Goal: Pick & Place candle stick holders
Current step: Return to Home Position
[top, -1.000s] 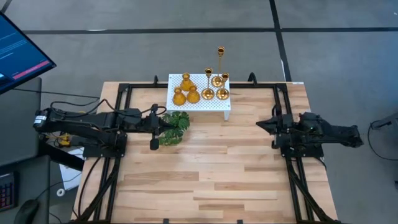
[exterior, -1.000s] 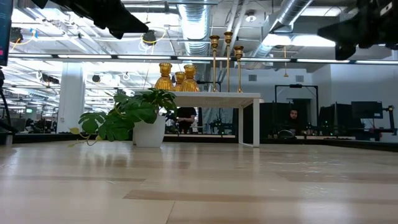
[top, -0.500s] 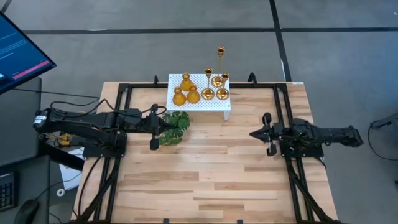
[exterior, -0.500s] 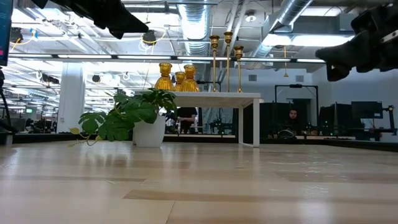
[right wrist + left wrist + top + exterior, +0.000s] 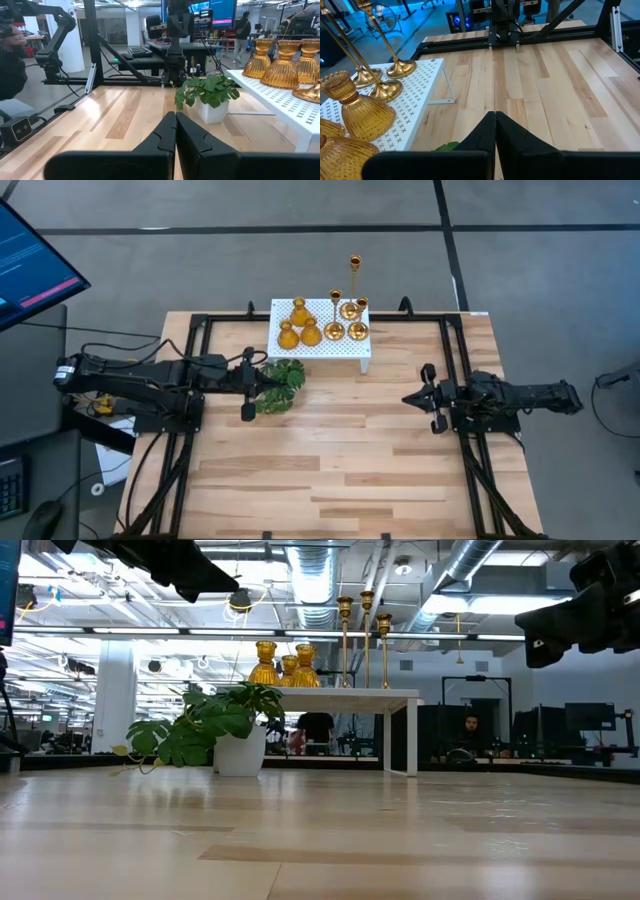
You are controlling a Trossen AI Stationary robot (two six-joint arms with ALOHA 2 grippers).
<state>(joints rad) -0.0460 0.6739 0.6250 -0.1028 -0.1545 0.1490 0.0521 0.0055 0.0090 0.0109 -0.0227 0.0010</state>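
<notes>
The middle and near part of the table (image 5: pixel 330 460) lie bare between my arms, so either gripper can sweep there freely. At the far edge the platform (image 5: pixel 322 352) bars the way. Its top is crowded, with three squat holders (image 5: pixel 298 310) toward my left arm and three tall holders (image 5: pixel 335 330) toward my right. The plant (image 5: pixel 283 385) stands close by the platform's left corner, right at my left gripper (image 5: pixel 266 378), whose fingers are pressed together. My right gripper (image 5: pixel 406 396), likewise closed, has open wood ahead.
</notes>
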